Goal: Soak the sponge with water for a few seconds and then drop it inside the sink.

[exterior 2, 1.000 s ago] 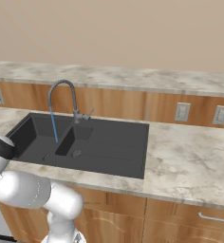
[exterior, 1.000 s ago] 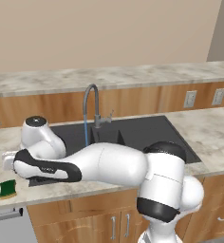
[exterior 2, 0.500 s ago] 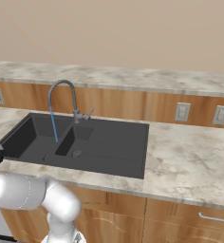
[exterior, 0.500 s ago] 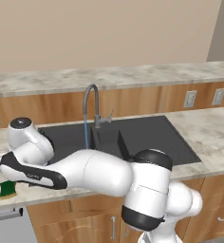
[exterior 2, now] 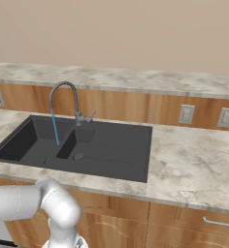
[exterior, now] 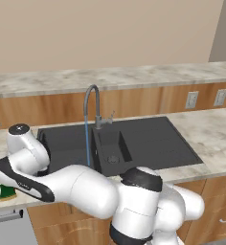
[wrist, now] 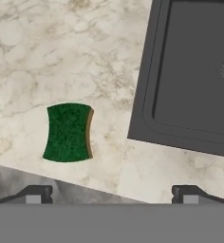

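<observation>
Sponge (wrist: 68, 132) lies flat on marble counter (wrist: 47, 57), left of centre in hand view, green face up, yellow layer along one edge, near sink (wrist: 190, 80) corner but apart from it. End effector (wrist: 113, 193) hovers above, fingertips (wrist: 35, 193) spread wide, empty. Left base view: sponge (exterior: 7, 192) at lower left, half hidden behind white arm (exterior: 62, 184) stretched low across counter front. Right base view: blue water (exterior 2: 54, 130) falls from curved faucet (exterior 2: 65, 99) into large basin; outlets (exterior 2: 186, 114) on wood backsplash, upper right.

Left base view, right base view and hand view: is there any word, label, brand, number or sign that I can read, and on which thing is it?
None can be read. The sponge, sink, faucet, counter and wall outlets bear no visible text.
</observation>
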